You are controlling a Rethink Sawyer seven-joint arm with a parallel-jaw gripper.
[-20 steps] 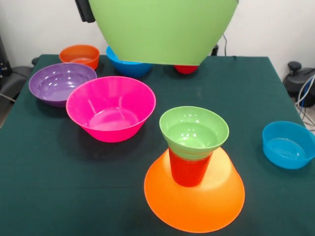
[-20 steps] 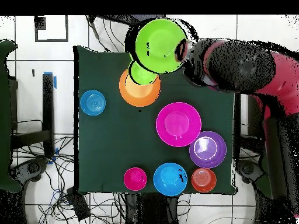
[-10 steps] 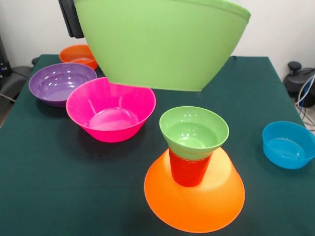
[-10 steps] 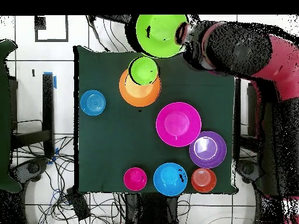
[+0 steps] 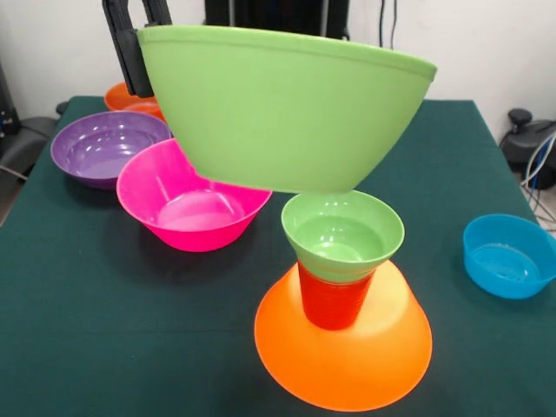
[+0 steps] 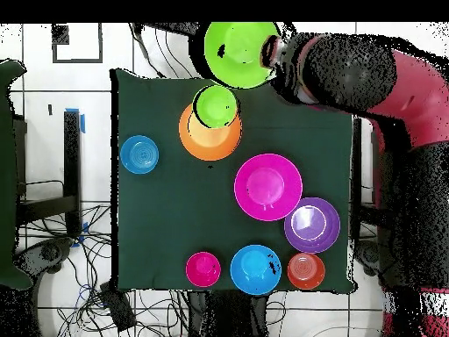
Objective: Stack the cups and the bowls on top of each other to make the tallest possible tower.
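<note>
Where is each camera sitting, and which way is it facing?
Front view: low across the table, facing the tower; only the end effector shows, clamped on the big green bowl.
Overhead view: above, looking straight down; the red arm reaches in from the right.
Shared: big green bowl, tower, pink bowl.

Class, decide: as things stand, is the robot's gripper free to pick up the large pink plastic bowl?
Probably not yet. The gripper is shut on the rim of the large green plastic bowl, held in the air. The large pink plastic bowl sits upright and uncovered, so it seems reachable once the green one is set down.
</note>
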